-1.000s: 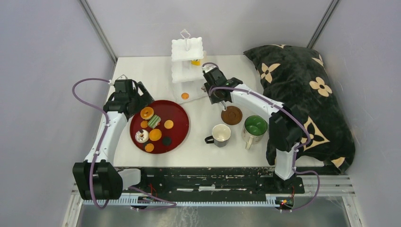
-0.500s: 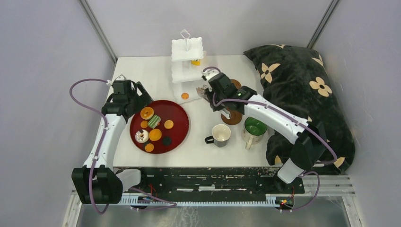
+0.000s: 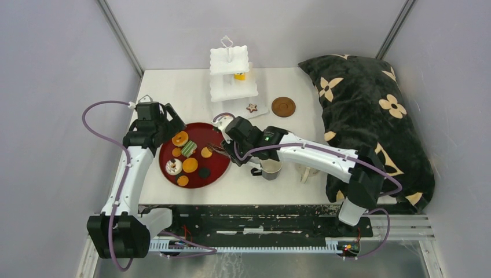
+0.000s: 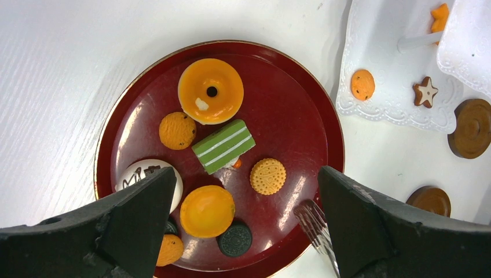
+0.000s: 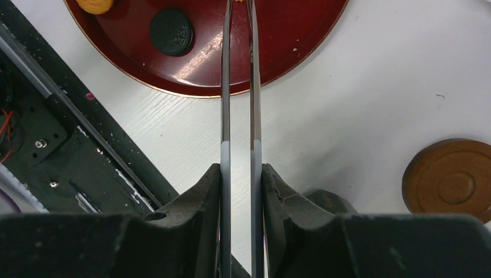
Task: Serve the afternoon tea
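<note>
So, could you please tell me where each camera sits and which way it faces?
Top external: fixed high behind the arms, looking down over the table; both arms show, bases at the bottom.
Left wrist: on the left arm, looking straight down at the dark red tray; the open left gripper frames the bottom with its fingers.
Right wrist: on the right arm, looking along the metal tongs clamped in the right gripper toward the tray's rim.
Shared: both wrist views show that tray and the tongs.

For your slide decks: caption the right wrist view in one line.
Right end effector clamps metal tongs that extend over the dark red tray.
</note>
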You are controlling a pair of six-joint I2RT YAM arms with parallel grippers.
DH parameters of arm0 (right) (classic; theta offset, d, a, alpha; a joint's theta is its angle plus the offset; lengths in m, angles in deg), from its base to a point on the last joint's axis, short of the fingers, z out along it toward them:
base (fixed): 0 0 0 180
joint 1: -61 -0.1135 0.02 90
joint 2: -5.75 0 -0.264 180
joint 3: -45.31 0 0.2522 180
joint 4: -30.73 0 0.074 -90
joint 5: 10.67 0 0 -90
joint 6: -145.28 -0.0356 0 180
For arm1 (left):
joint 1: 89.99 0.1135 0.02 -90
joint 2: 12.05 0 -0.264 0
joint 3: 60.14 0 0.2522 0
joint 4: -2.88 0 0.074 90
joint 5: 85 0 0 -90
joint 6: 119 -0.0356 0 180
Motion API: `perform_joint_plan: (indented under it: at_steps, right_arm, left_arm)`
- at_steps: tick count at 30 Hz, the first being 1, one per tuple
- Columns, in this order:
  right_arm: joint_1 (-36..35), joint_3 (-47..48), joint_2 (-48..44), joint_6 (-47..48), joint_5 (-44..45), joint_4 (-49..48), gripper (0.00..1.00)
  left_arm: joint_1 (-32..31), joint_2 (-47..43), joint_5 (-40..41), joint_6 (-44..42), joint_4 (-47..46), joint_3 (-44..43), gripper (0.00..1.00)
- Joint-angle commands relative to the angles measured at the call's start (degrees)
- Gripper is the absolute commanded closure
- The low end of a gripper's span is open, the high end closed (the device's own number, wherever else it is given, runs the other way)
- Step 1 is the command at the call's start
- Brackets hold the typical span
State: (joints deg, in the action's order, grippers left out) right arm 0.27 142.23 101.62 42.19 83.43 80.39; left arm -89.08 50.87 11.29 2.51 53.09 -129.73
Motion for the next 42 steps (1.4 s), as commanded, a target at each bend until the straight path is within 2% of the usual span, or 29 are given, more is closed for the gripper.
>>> perform_joint_plan:
  at_steps: [1, 18, 42]
  right_arm:
    - [-0.59, 4.75, 3.72, -0.73, -0.31, -3.52, 0.66]
    - [-0.62, 2.32, 5.65, -0.1, 1.09, -4.26, 0.55]
    - [-1.8, 0.68, 8.22, 0.6, 3.98, -7.16, 0.52]
  left_arm:
    - [0.24, -2.05, 0.42, 1.63, 0.0, 0.16, 0.01]
    - [0.24, -1.35, 1.58, 0.97, 0.31, 0.61, 0.01]
    - [0.25, -0.58, 1.71, 0.61, -0.4, 0.8, 0.01]
